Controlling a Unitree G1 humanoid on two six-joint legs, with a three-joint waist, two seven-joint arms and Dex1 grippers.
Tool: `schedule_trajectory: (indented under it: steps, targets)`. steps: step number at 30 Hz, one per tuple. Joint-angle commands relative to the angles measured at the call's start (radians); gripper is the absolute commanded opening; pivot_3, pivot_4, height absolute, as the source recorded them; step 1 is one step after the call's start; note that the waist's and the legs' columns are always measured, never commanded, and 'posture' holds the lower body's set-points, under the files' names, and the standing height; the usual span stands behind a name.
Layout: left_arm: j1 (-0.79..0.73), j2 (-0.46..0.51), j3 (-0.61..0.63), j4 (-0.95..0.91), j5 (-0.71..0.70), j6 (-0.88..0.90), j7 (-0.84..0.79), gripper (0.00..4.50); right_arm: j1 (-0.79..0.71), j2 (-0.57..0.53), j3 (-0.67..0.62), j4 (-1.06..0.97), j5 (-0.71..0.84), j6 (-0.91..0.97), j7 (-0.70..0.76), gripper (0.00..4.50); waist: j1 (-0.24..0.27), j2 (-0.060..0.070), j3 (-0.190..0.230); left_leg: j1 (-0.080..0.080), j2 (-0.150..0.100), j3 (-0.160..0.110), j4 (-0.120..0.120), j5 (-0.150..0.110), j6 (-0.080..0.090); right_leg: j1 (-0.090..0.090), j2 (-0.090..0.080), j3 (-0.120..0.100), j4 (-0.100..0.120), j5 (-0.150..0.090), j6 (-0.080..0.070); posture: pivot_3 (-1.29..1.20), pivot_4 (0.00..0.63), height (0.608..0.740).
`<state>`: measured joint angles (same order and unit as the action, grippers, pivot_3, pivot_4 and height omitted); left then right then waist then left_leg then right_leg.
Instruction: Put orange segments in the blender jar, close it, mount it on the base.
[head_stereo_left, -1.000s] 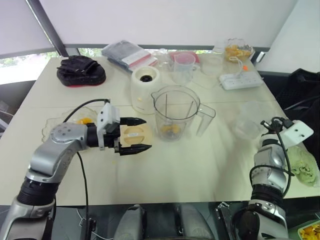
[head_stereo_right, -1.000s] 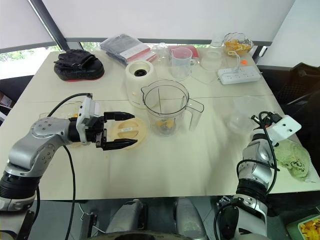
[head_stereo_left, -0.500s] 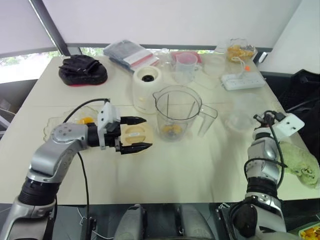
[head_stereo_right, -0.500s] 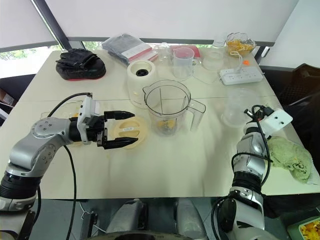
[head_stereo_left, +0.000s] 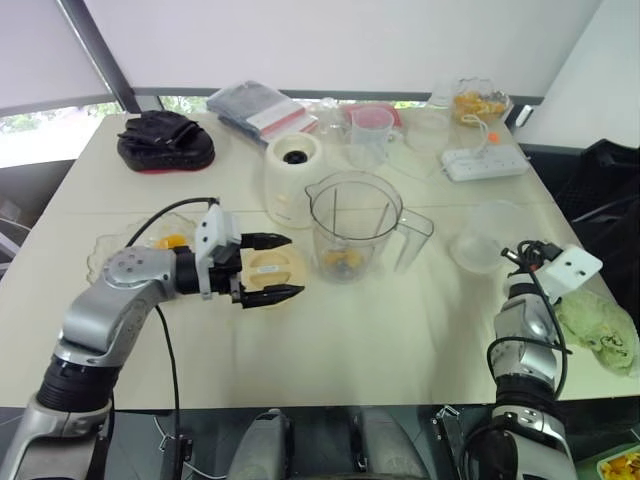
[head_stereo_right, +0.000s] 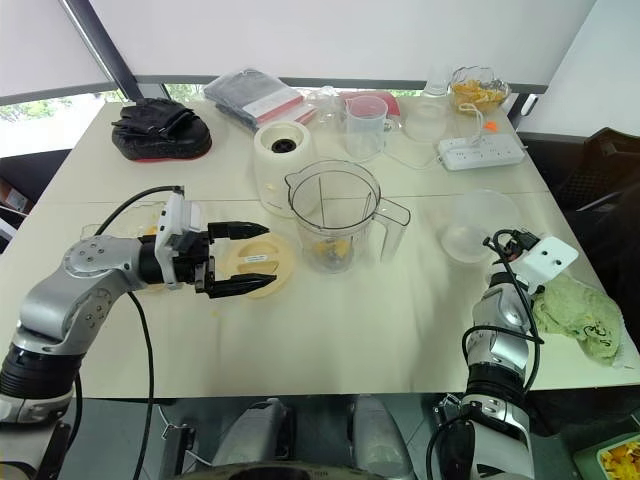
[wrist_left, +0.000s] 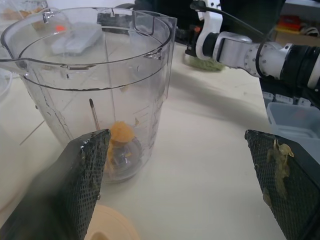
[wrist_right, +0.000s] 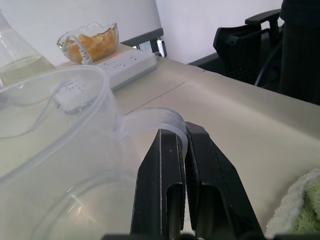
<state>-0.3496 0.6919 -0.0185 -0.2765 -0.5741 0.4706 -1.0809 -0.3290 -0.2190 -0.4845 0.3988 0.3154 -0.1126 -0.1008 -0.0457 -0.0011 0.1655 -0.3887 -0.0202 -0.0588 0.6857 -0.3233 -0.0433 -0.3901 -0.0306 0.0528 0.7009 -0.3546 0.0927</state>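
With orange segments (head_stereo_left: 343, 260) already lying in the open blender jar (head_stereo_left: 352, 225), you look to be at the closing step. Your right gripper (wrist_right: 184, 131), well right of the jar, is pinched tight on the handle of a clear plastic cup (head_stereo_left: 485, 235), while your left gripper (head_stereo_left: 293, 266) hangs spread wide and empty over a cream disc (head_stereo_left: 262, 268) just left of the jar. Next, likely, the cup must be let go on the table; the white base (head_stereo_left: 290, 175) stands just behind the jar, a glass bowl (head_stereo_left: 477, 100) of segments farther back.
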Motion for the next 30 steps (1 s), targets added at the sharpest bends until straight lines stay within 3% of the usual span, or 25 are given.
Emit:
schedule_trajectory:
  steps: [1, 3, 6, 12, 23, 30]
  targets:
    - [-0.010, -0.002, 0.009, -0.015, 0.006, -0.017, 0.002, 4.50, 0.025, -0.007, 0.007, 0.007, -0.012, 0.030, 0.001, 0.02, 0.000, 0.000, 0.000, 0.000, 0.000, 0.000, 0.000, 0.000, 0.000, 0.000, 0.000, 0.000, 0.000, 0.000, 0.000, 0.00, 0.150, 0.740]
    - [-0.010, -0.004, 0.010, -0.015, 0.006, -0.016, 0.002, 4.50, 0.029, -0.008, 0.008, 0.002, -0.008, 0.037, 0.000, 0.02, 0.000, -0.001, 0.000, 0.000, 0.000, 0.000, 0.000, 0.000, 0.000, 0.000, 0.000, 0.000, 0.000, 0.000, 0.000, 0.00, 0.150, 0.740]
    - [-0.011, -0.008, 0.008, -0.013, 0.010, -0.019, 0.005, 4.50, 0.032, -0.011, 0.011, 0.005, -0.006, 0.045, 0.003, 0.91, 0.001, -0.001, 0.000, 0.000, 0.000, 0.000, 0.000, 0.000, 0.000, 0.000, 0.000, 0.000, 0.000, 0.000, 0.000, 0.00, 0.150, 0.740]
    - [-0.016, -0.018, 0.009, -0.012, 0.010, -0.016, 0.012, 4.50, 0.036, -0.017, 0.019, -0.012, -0.011, 0.084, -0.002, 4.05, -0.004, 0.000, 0.000, 0.000, 0.000, 0.001, 0.000, 0.000, 0.000, 0.000, 0.000, 0.000, 0.000, 0.000, 0.000, 0.00, 0.150, 0.740]
    - [-0.009, -0.018, 0.014, -0.015, 0.011, -0.012, 0.016, 4.50, 0.144, 0.000, 0.023, -0.155, -0.007, 0.129, -0.008, 4.05, 0.001, 0.000, 0.000, 0.000, 0.000, 0.000, 0.000, 0.000, 0.000, 0.000, 0.000, 0.000, 0.000, 0.000, 0.000, 0.00, 0.150, 0.740]
    - [0.003, -0.007, 0.025, -0.015, 0.008, -0.006, 0.015, 4.50, 0.341, 0.024, 0.042, -0.489, 0.073, 0.292, 0.028, 4.05, 0.003, 0.000, 0.000, 0.000, 0.000, 0.000, 0.000, 0.000, 0.001, 0.000, 0.000, 0.000, 0.000, 0.000, 0.000, 0.00, 0.150, 0.740]
